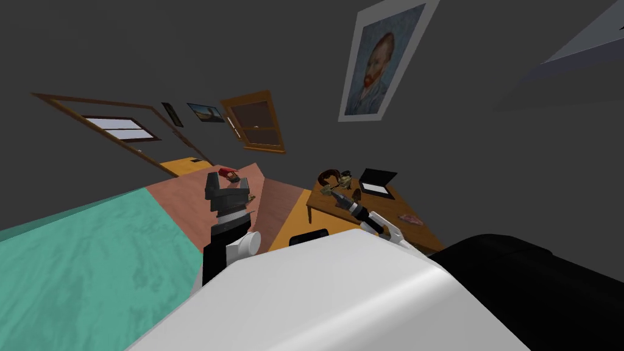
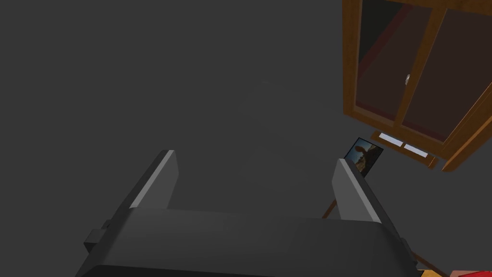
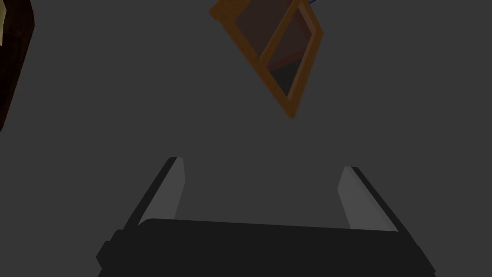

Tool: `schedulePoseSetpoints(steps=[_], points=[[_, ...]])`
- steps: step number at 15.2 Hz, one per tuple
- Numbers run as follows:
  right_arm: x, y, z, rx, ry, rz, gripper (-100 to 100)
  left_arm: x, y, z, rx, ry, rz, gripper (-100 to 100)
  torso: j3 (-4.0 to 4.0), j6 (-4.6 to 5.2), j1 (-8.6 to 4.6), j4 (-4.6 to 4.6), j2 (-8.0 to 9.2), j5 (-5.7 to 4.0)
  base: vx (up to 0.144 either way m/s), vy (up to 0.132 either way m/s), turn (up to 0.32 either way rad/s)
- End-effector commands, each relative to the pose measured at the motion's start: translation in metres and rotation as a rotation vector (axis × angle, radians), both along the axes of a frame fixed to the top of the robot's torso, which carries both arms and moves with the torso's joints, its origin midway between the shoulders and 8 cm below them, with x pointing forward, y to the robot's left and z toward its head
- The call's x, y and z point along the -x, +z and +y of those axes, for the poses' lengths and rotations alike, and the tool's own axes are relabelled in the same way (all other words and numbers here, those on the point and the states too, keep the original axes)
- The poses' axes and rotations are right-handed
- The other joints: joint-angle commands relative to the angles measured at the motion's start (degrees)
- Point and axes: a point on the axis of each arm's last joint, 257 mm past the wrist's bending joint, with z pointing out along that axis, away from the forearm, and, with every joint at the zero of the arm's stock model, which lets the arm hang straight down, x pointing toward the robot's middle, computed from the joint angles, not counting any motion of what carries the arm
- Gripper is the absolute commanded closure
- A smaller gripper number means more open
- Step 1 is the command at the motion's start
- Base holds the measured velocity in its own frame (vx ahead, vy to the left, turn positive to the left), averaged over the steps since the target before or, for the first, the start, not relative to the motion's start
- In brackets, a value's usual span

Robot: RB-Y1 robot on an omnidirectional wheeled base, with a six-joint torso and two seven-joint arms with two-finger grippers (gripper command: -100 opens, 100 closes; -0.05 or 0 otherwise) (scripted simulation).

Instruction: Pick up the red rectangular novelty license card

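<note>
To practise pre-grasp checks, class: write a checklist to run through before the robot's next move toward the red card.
1. Left pincer open: ok.
2. Red card in sight on the brown surface: ok.
3. Left pincer aimed at card: not ok, it faces the grey wall.
4. Card clear of neighbours: cannot tell.
5. Right pincer open, away from card: ok.

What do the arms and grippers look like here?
Left arm: black links, white joint cylinder. Right arm: white and dark segments. Left gripper and right gripper: dark box bodies, two thin light grey blade jaws each.
</note>
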Motion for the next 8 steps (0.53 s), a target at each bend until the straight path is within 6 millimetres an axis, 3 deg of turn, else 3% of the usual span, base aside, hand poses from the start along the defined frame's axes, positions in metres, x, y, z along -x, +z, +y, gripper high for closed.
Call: schedulePoseSetpoints(steps=[1,2,5,7,8], points=[[0.002,-0.023,-0.011,0.076,0.012,0.039,-100,0.000,0.000,0.000,0.000,0.000,0.000,0,0.00,0.00,0.00,0.00,0.00,0.00,0.027,0.025,0.111],[0.002,-0.024,-0.012,0.077,0.010,0.042,-100,0.000,0.000,0.000,0.000,0.000,0.000,0,-0.01,0.01,-0.01,0.00,-0.01,0.00,0.017,0.017,0.026],[0.015,-0.065,-0.028,0.214,0.045,0.105,-100,0.000,0.000,0.000,0.000,0.000,0.000,0,0.00,0.00,-0.01,0.00,0.01,0.00,0.023,0.024,0.139],[0.016,-0.072,-0.037,0.233,0.040,0.123,-100,0.000,0.000,0.000,0.000,0.000,0.000,0,-0.01,0.01,0.02,0.00,-0.02,0.00,0.025,0.023,0.097],[0.025,-0.090,-0.048,0.304,0.060,0.154,-100,0.000,0.000,0.000,0.000,0.000,0.000,0,0.00,0.03,0.00,0.00,0.00,0.00,0.025,0.018,0.125]])
